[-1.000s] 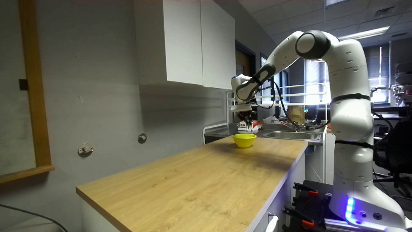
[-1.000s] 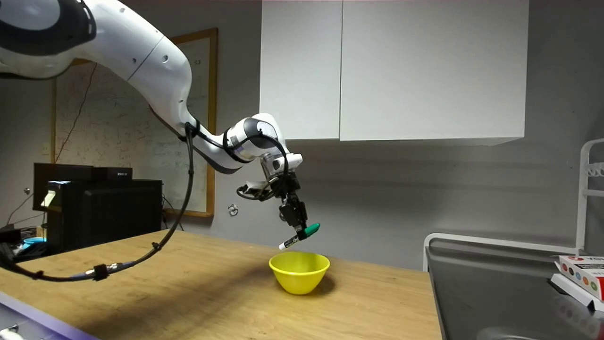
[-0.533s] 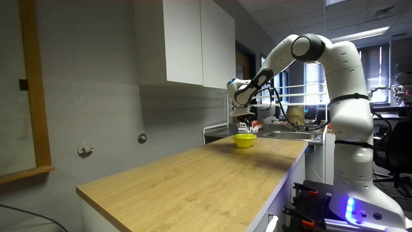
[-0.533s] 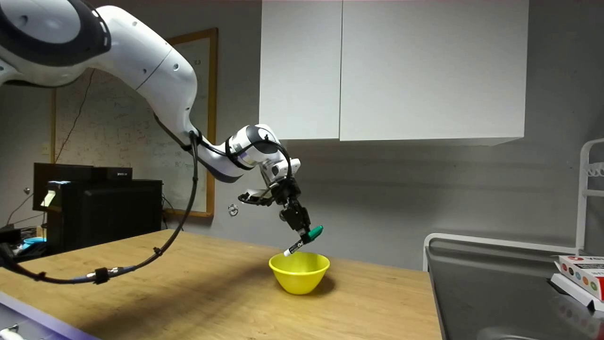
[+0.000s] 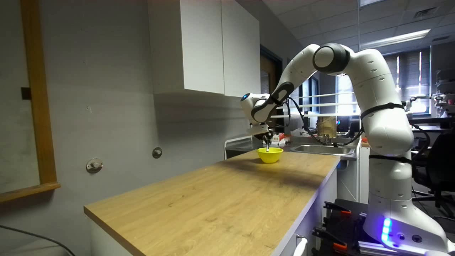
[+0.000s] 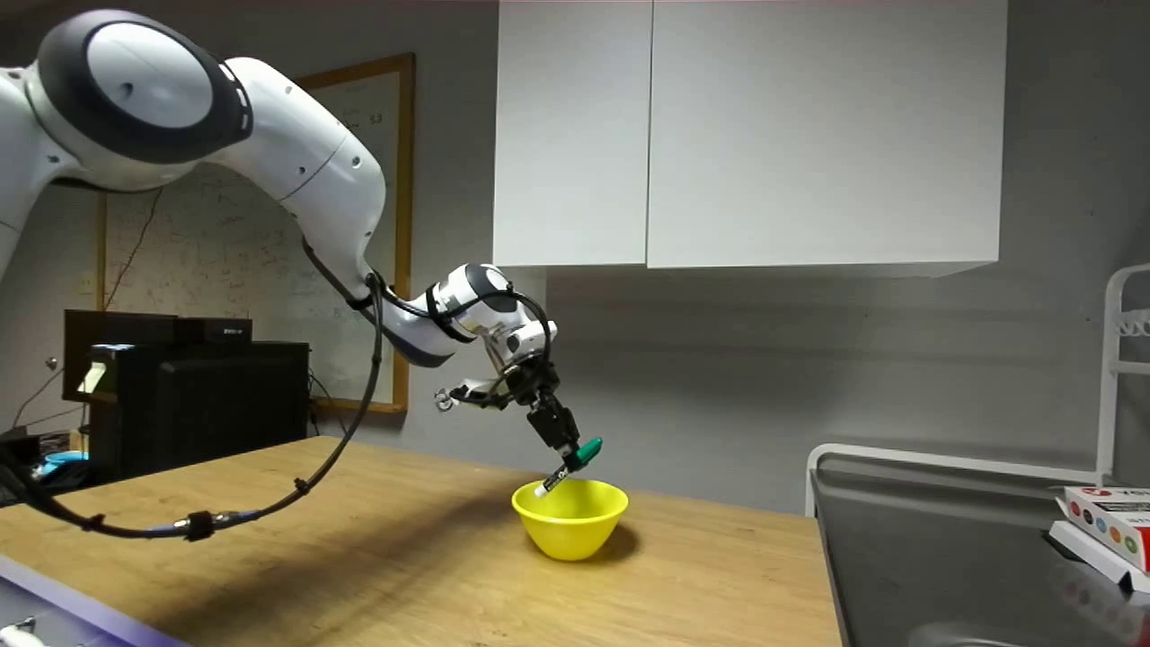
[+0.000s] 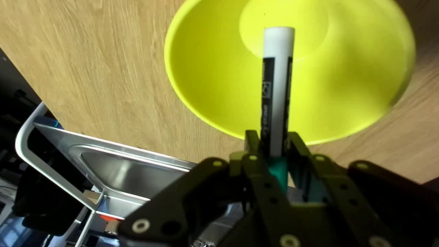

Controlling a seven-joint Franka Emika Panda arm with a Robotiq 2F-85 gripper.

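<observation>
One marker [image 7: 279, 92] is pinched in my gripper [image 7: 274, 139] on the feed, jaws squeezed in tight on its barrel, green end up and white end slanting down. It's hanging over the yellow bowl [image 6: 568, 539], and on the wrist cam the white end shows against the bowl's inside, but honestly I can't tell if it dips below the rim. The gripper itself blocks part of the green end from that angle; in an exterior view it pokes out plainly. Nearest thing I could bump into is the bowl's rim. The bowl stands upright on the wooden counter [image 5: 199, 202], near the end by the metal sink [image 5: 321, 154]. Other stuff to mind: a white cabinet [image 6: 809, 135] hangs on the wall [image 6: 764, 377] above the counter, its bottom higher than the gripper, and my own cable [image 6: 199, 525] sags off the arm [image 6: 332, 189] in a fat loop. Beside the counter there's a dark worktop [image 6: 898, 566] with a white tube frame [image 6: 1106, 404] and a printed box [image 6: 1110, 526], the box well apart from the marker. Past the opposite end I can see black computer gear [image 6: 216, 413], plus a whiteboard [image 6: 234, 270] with writing on it.
</observation>
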